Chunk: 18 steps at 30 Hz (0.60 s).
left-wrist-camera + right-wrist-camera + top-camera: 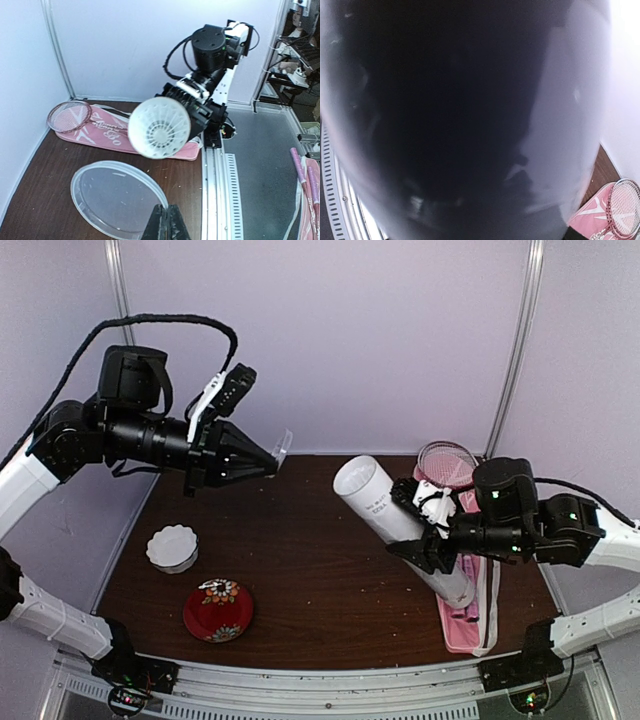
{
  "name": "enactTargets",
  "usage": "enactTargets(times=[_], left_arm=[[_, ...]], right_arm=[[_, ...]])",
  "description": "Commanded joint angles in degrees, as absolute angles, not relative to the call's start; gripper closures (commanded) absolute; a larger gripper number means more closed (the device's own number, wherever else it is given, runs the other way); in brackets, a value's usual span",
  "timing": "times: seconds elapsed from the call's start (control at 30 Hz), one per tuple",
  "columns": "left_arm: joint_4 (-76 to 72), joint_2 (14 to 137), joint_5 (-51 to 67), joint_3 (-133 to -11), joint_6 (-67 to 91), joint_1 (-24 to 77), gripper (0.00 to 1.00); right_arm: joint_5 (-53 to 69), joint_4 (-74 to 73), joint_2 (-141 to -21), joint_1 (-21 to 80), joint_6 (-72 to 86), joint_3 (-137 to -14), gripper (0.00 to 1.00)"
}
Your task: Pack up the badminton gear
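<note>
Top external view: on the worktop [300, 570], the pink bag [468, 625] lies along the right edge. Above it the right jaws clamp the long white tube [395, 520] mid-length. Its long axis is tilted, with the open mouth aimed up-left. The left jaws, fully closed, pinch a clear lid [284, 445] above the far edge, facing that mouth but well apart. A shuttlecock [161, 134] shows inside the mouth.
</note>
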<state>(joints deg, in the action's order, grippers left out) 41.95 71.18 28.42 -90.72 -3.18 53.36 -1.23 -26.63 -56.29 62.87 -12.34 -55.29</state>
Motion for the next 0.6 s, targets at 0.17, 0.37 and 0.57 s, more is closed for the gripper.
enactTargets(times=[0.17,0.37,0.57], left_arm=[[37.8,71.3,33.1,-89.0,0.2,58.9,1.0],[33.7,73.0,33.8,-88.9,2.6,59.2,1.0],[33.2,74.8,34.9,-88.7,3.4,59.2,1.0]], right_arm=[[-11.5,-27.9,-61.5,67.5,-17.4,-61.9,0.42],[-12.8,-28.8,-63.6,68.9,-17.4,-63.9,0.42],[-14.9,-29.7,-64.3,69.7,-16.5,-65.0,0.42]])
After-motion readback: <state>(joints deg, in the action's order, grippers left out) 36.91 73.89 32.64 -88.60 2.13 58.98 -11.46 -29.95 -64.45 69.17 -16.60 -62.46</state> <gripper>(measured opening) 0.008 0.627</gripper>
